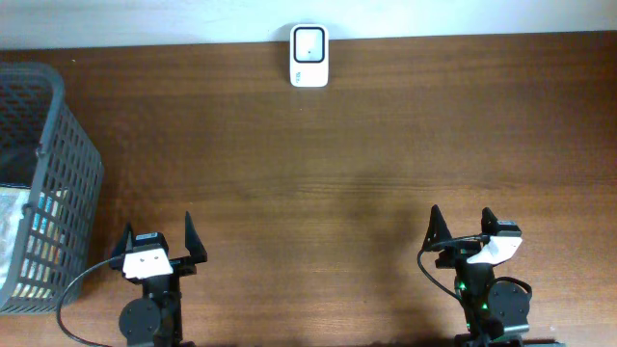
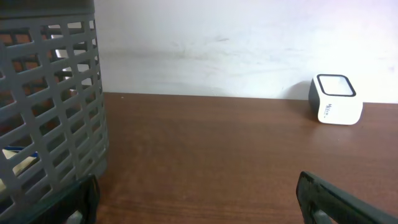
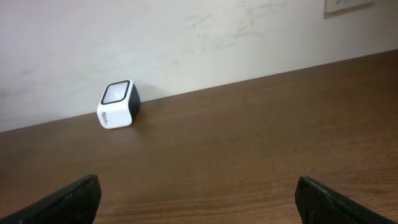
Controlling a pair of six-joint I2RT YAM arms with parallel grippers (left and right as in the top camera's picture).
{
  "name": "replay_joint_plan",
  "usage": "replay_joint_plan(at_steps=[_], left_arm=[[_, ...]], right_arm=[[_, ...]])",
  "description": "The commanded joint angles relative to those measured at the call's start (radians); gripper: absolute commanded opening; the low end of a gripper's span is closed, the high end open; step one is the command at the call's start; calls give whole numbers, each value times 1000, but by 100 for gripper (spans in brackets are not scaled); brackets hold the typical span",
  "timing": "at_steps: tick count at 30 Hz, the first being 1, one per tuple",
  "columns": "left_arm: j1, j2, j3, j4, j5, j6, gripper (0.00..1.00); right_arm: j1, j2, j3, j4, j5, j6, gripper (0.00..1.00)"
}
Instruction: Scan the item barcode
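A small white barcode scanner [image 1: 309, 55] with a pale glass face stands at the table's far edge, centre; it also shows as the scanner [image 2: 336, 99] and the scanner [image 3: 117, 104] in the wrist views. A grey mesh basket [image 1: 67, 183] at the left holds packaged items [image 1: 17, 226], partly hidden by its wall. My left gripper [image 1: 158, 241] sits open near the front edge, just right of the basket. My right gripper [image 1: 464, 225] is open at the front right. Neither holds anything.
The basket wall [image 2: 53, 106] fills the left of the left wrist view, close to the left finger. A white wall runs behind the table's far edge. Brown wooden tabletop [image 1: 337, 183] lies between the grippers and the scanner.
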Motion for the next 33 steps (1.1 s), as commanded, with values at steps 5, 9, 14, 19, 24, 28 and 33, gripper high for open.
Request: replay_joint_plan(at_steps=[5, 9, 14, 19, 24, 28, 33], left_arm=[[2, 48, 69, 0, 11, 15, 99], [2, 49, 69, 4, 12, 15, 99], [2, 49, 77, 4, 27, -4, 99], [2, 110, 169, 3, 31, -3, 99], [2, 296, 344, -11, 111, -3, 99], [2, 485, 559, -99, 125, -3, 99], [2, 736, 926, -340, 125, -2, 99]], right_arm=[[-5, -6, -7, -4, -2, 8, 99], [-5, -6, -7, -4, -2, 8, 99], [-5, -6, -7, -4, -2, 8, 99], [-5, -6, -7, -4, -2, 8, 99], [-5, -6, -7, -4, -2, 8, 99], [-5, -6, -7, -4, -2, 8, 99], [-5, -6, -7, -4, -2, 8, 99]])
